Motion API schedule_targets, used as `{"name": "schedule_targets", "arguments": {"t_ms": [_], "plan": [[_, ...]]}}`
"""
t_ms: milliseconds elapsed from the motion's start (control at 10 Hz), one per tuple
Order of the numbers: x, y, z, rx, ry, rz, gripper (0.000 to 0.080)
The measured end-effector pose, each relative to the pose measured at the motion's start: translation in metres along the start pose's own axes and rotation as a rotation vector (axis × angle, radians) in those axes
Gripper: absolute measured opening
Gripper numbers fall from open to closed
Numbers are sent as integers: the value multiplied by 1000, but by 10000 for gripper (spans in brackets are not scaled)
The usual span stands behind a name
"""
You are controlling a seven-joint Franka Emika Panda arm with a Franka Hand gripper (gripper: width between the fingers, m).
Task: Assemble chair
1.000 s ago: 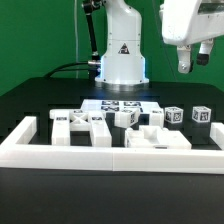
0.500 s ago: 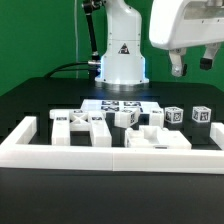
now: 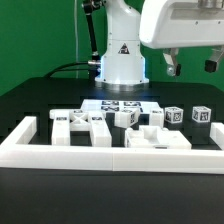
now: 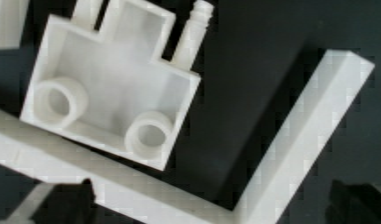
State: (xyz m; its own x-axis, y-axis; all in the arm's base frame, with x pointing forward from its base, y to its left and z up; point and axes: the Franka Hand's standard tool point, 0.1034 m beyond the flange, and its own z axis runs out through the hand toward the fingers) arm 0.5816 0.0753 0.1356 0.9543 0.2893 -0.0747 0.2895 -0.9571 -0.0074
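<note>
A black table [image 3: 25,105] fills the lower scene, with a green backdrop [image 3: 40,30] behind it at 10 o'clock. A long white border frame [image 3: 110,157] runs across the table's front at 6 o'clock, its short arms turning back near 9 and 3 o'clock. The marker board [image 3: 120,104], flat and white with black tags, lies at the centre of the exterior view, beyond the frame. In the wrist view, two frame bars seem to meet at a corner over the dark tabletop.

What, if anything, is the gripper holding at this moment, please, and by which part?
Nothing is held: the gripper hangs open and empty high above the table, and the chair pieces lie loose on it.
</note>
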Motion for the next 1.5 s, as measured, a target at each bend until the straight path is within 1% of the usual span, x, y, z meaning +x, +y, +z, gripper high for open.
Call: {"name": "schedule_targets", "arguments": {"t_ms": [100,200,600,700,800,1200,1300,1500], "plan": [[0,3,5,5,3,107,650],[4,7,14,13,22,189,650],[4,7,16,13,23,178,650],[6,11,25,13,52,147,650],[7,11,36,15,58,143,650],[18,12,69,22,74,87,650],[20,12,72,22,72,68,650],[20,11,71,22,73,67,650]]}}
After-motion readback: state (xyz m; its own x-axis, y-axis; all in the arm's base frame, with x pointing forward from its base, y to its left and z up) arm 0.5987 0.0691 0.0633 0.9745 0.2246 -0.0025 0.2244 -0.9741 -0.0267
